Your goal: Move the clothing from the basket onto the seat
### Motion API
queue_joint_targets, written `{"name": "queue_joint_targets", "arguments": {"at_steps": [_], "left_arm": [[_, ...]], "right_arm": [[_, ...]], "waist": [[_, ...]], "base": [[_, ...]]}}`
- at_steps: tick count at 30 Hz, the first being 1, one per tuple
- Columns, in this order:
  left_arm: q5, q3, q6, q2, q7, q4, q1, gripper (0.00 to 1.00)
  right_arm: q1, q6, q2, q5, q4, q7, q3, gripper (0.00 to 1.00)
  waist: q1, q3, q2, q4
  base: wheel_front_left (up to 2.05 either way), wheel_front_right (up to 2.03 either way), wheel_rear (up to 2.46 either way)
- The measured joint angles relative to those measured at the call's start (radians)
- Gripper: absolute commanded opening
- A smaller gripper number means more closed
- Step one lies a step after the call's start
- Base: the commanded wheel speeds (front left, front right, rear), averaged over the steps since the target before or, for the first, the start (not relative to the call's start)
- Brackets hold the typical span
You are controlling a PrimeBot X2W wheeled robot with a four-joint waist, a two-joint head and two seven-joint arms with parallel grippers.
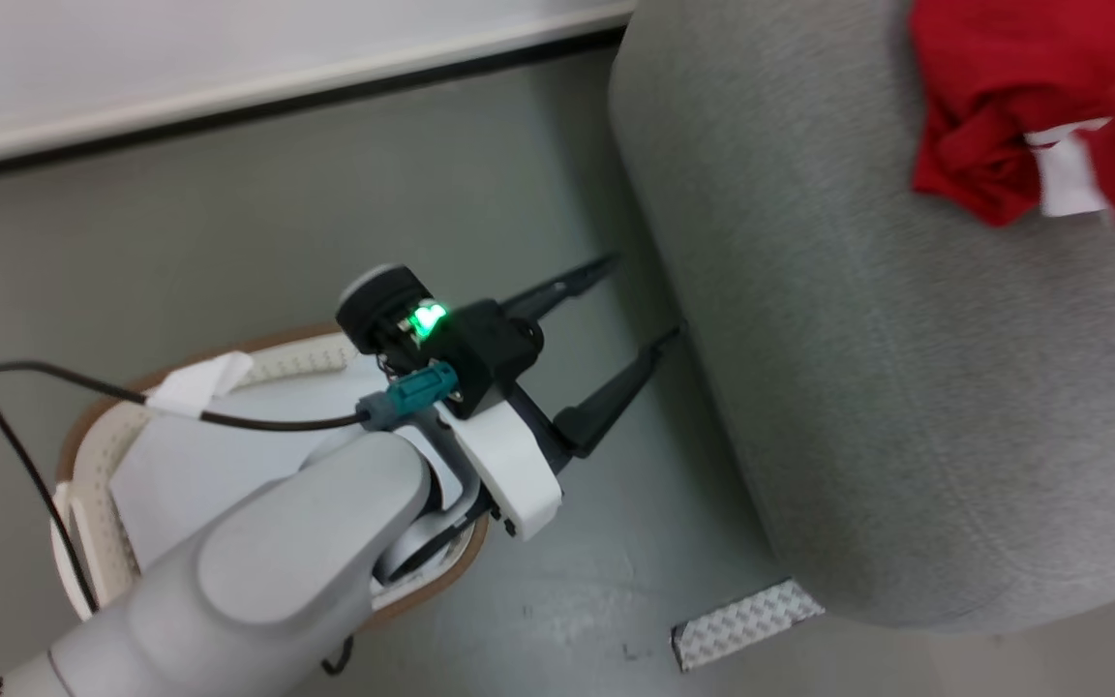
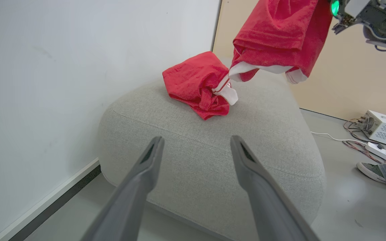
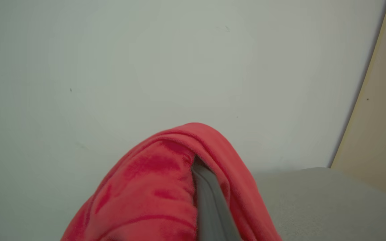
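Observation:
One red garment (image 1: 979, 116) lies crumpled on top of the grey sofa (image 1: 906, 387), its white trim showing. A second red garment (image 2: 280, 36) hangs in the air above the sofa (image 2: 213, 157), beside the lying garment (image 2: 196, 83). My right gripper (image 3: 199, 174) is shut on it, and the cloth (image 3: 159, 194) drapes over one grey finger (image 3: 209, 204). My left gripper (image 1: 643, 297) is open and holds nothing; it hovers over the floor between the basket (image 1: 93, 436) and the sofa's side. Its fingers (image 2: 146, 170) point at the sofa. A white sheet (image 1: 199, 465) lines the basket, and my left arm hides much of it.
A white wall with a dark baseboard (image 1: 277, 97) runs behind the basket and sofa. A patterned white plate (image 1: 746, 624) lies on the floor by the sofa's base. To the sofa's far side are a white box (image 2: 384, 129), cables (image 2: 357, 142) and a person's shoe (image 2: 372, 170).

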Motion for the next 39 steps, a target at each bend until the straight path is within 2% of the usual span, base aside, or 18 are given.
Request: {"name": "queue_joint_targets", "arguments": {"at_steps": [6, 10, 16, 19, 21, 22, 23, 24, 25, 26, 30, 39], "left_arm": [[0.006, 0.013, 0.015, 0.03, 0.013, -0.042, -0.027, 1.0], [0.007, 0.02, 0.023, 0.047, 0.016, -0.057, -0.03, 1.0], [0.007, 0.029, 0.031, 0.057, 0.007, -0.062, -0.031, 1.0], [0.006, 0.03, 0.032, 0.056, -0.001, -0.06, -0.031, 1.0], [0.006, 0.031, 0.033, 0.054, -0.002, -0.057, -0.031, 1.0], [0.004, 0.031, 0.033, 0.052, -0.004, -0.055, -0.031, 1.0], [0.004, 0.03, 0.033, 0.05, -0.008, -0.053, -0.03, 1.0], [0.002, 0.03, 0.033, 0.049, -0.011, -0.05, -0.029, 1.0], [0.001, 0.03, 0.033, 0.046, -0.012, -0.046, -0.027, 1.0], [-0.003, 0.03, 0.033, 0.044, -0.013, -0.041, -0.025, 1.0], [-0.018, 0.029, 0.033, 0.034, -0.024, -0.015, -0.004, 1.0], [-0.067, 0.051, 0.031, 0.013, -0.056, 0.049, 0.081, 1.0]], "right_arm": [[-0.078, 0.0, -0.13, -0.038, 0.192, 0.0, -0.057, 0.0], [-0.123, 0.0, -0.178, -0.044, 0.341, 0.06, -0.012, 0.0], [-0.18, 0.0, -0.211, 0.035, 0.507, 0.285, 0.112, 0.0], [-0.2, 0.0, -0.225, 0.083, 0.552, 0.422, 0.173, 0.0], [-0.212, 0.0, -0.234, 0.103, 0.563, 0.474, 0.202, 0.0], [-0.221, 0.0, -0.24, 0.11, 0.565, 0.482, 0.208, 0.15], [-0.229, 0.0, -0.246, 0.113, 0.568, 0.491, 0.216, 0.36], [-0.235, 0.0, -0.25, 0.114, 0.572, 0.498, 0.225, 0.49], [-0.237, 0.0, -0.253, 0.117, 0.573, 0.501, 0.232, 0.68], [-0.237, 0.0, -0.253, 0.119, 0.573, 0.501, 0.238, 1.0], [-0.237, 0.0, -0.255, 0.119, 0.573, 0.512, 0.272, 1.0], [-0.181, 0.0, -0.265, 0.115, 0.514, 0.628, 0.352, 1.0]], "waist": [[0.0001, 0.117, 0.0, 0.07], [0.0, 0.168, 0.0, 0.122], [-0.0001, 0.206, 0.0, 0.186], [-0.0001, 0.208, 0.0, 0.203], [-0.0001, 0.204, -0.0001, 0.208], [-0.0001, 0.2, 0.0, 0.209], [-0.0001, 0.195, -0.0001, 0.21], [-0.0001, 0.19, -0.0001, 0.211], [-0.0001, 0.183, -0.0001, 0.211], [-0.0002, 0.176, 0.0, 0.21], [-0.0002, 0.137, 0.0, 0.206], [-0.0003, 0.008, 0.0, 0.187]], "base": [[0.0, 0.0, 0.0], [0.0, 0.0, 0.0], [0.0, 0.0, 0.0], [0.0, 0.0, 0.0], [0.0, 0.0, 0.0], [0.0, 0.0, 0.0], [0.0, 0.0, 0.0], [0.0, 0.0, 0.0], [0.0, 0.0, 0.0], [0.0, 0.0, 0.0], [0.0, 0.0, 0.0], [0.0, 0.0, 0.0]]}}
